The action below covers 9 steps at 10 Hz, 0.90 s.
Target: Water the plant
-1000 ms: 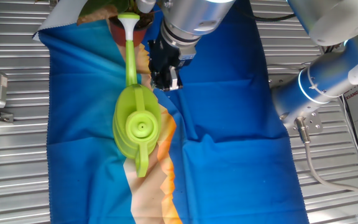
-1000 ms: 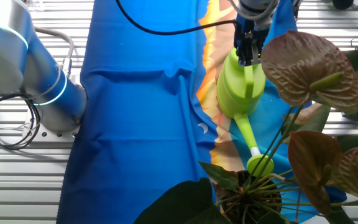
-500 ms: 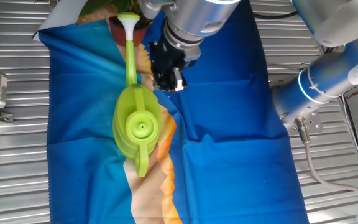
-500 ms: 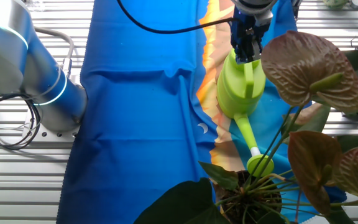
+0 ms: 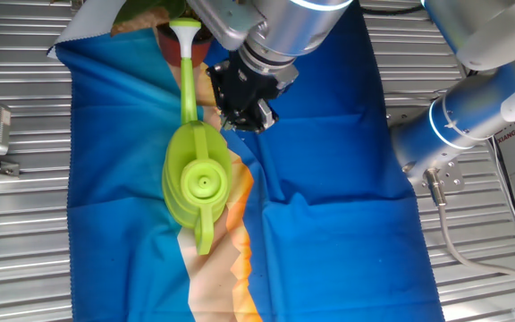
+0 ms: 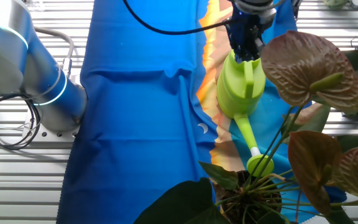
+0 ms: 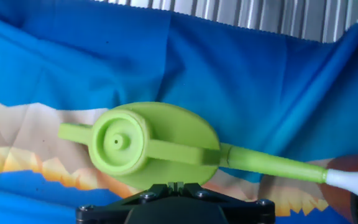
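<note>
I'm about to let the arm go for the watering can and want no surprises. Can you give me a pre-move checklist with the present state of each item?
1. Watering can standing upright on the blue cloth: ok.
2. Gripper holding nothing: ok, it hangs beside the can's spout, apart from it.
3. Gripper lined up over the can's handle: not ok, it sits off to one side of the body.
4. Jaws wide enough for the handle: not ok, they are closed.
5. Spout already pointing toward the plant: ok.
6. Water inside the can: cannot tell.
</note>
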Available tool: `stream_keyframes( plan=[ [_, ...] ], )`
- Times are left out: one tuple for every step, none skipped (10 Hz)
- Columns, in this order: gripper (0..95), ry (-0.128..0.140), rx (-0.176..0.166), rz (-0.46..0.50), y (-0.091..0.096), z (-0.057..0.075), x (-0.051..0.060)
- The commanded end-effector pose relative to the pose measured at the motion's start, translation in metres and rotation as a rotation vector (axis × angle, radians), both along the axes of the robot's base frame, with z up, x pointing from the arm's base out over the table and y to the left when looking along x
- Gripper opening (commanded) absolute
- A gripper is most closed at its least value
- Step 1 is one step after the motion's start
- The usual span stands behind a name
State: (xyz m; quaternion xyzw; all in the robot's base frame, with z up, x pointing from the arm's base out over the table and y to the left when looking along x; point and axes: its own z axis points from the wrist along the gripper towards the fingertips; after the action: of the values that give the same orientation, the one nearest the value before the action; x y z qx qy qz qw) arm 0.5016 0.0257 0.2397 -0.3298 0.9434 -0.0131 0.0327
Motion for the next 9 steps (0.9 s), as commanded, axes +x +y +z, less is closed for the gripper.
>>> stream_keyframes(
  plan=[
    [0.0, 0.011, -0.018, 0.267, 0.0024, 0.0015, -0.0023],
    [0.0, 0.010, -0.014, 0.266, 0.0026, 0.0016, -0.0025],
    [0.0, 0.010, -0.014, 0.282, 0.0027, 0.0016, -0.0025],
    [0.0, 0.010, -0.015, 0.312, 0.0027, 0.0016, -0.0025],
    [0.0, 0.009, -0.019, 0.359, 0.0028, 0.0016, -0.0025],
    [0.0, 0.010, -0.021, 0.386, 0.0029, 0.0017, -0.0027],
    [0.0, 0.010, -0.023, 0.419, 0.0030, 0.0017, -0.0028],
    [0.0, 0.009, -0.026, 0.461, 0.0030, 0.0017, -0.0028],
    [0.0, 0.010, -0.030, 0.513, 0.0031, 0.0018, -0.0029]
  ],
)
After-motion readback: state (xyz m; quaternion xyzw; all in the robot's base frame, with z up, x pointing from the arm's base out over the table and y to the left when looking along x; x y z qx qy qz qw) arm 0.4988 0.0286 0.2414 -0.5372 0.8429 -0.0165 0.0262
